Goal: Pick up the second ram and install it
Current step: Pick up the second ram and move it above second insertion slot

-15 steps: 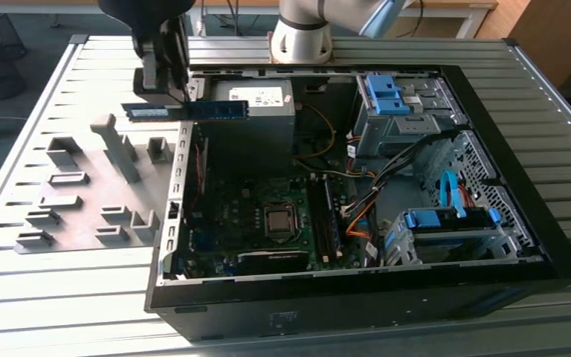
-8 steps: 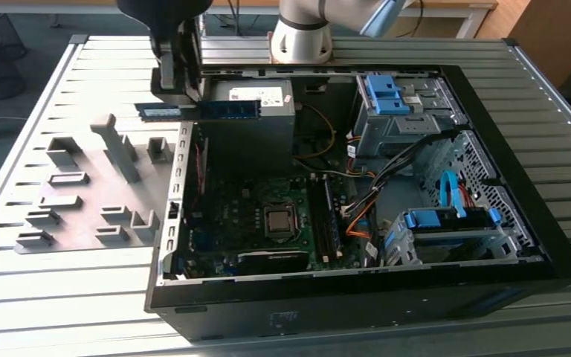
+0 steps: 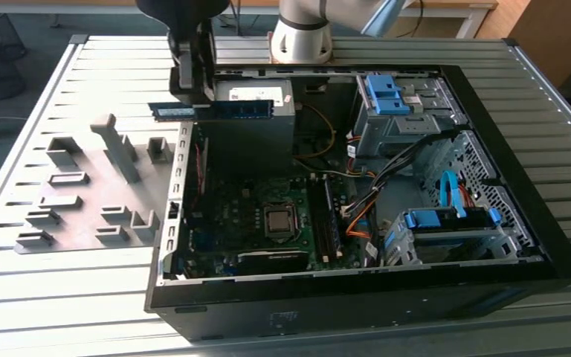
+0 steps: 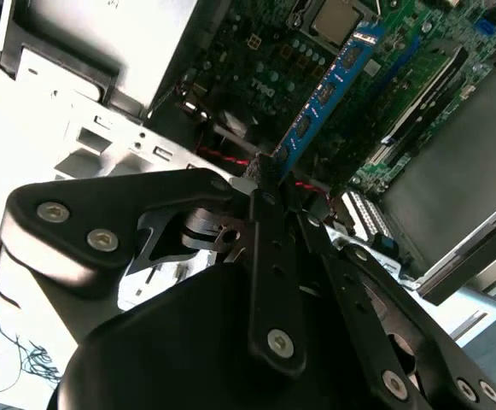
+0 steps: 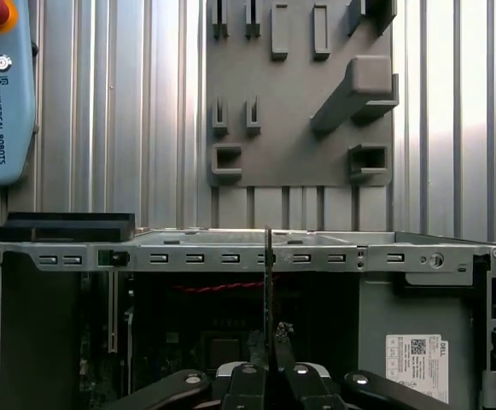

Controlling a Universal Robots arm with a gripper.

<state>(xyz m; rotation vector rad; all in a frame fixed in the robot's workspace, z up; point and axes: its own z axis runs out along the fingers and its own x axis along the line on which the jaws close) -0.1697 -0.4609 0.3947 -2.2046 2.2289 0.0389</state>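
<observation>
I have the gripper (image 3: pixel 196 106) clenched on the ram (image 3: pixel 241 109), held level and on edge above the open case's (image 3: pixel 365 301) rim, which I judge keeps it square to the board (image 3: pixel 250 216) slots.

The exterior view looks steeply down from some way off, taking in the whole open computer case (image 3: pixel 365 297) and the grey fixture plate (image 3: pixel 77 216) on the slatted surface (image 3: pixel 57 305). The first wrist view faces straight down past the fingers (image 5: pixel 248 389) onto that plate and the case's wall. The second wrist view peers close over the gripper (image 4: pixel 269 171), along the ram (image 4: pixel 329 90), at the motherboard (image 4: pixel 265 60), shared with the exterior view.
</observation>
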